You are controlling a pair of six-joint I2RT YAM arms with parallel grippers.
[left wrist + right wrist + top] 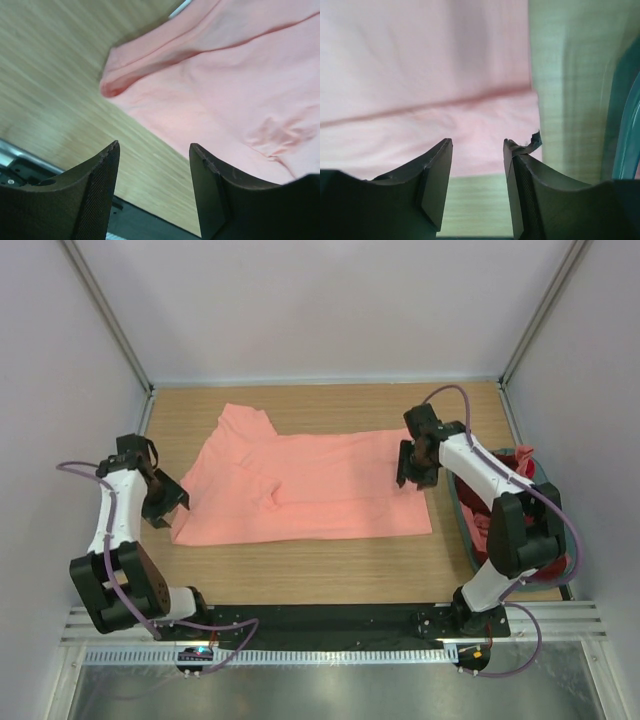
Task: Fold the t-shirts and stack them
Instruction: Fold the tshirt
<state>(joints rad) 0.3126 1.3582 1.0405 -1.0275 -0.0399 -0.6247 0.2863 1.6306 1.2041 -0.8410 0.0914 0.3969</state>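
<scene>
A salmon-pink t-shirt (pixel 310 490) lies spread flat across the middle of the wooden table, one sleeve pointing to the far left. My left gripper (pixel 170 504) hovers just off its near-left corner, open, with nothing between the fingers. In the left wrist view the gripper (pixel 154 146) frames bare wood, and the shirt (pixel 225 85) with its rolled hem lies beyond. My right gripper (pixel 413 476) hangs over the shirt's right edge. It is open and empty in the right wrist view (pixel 477 142), with the shirt (pixel 420 75) below it. A maroon t-shirt (pixel 483 530) lies in the basket.
A grey-teal plastic basket (pixel 461 515) stands at the right edge of the table, and its rim (pixel 620 125) shows close beside my right fingers. Some pink cloth (pixel 522 457) pokes out at its far end. White walls enclose the table on three sides.
</scene>
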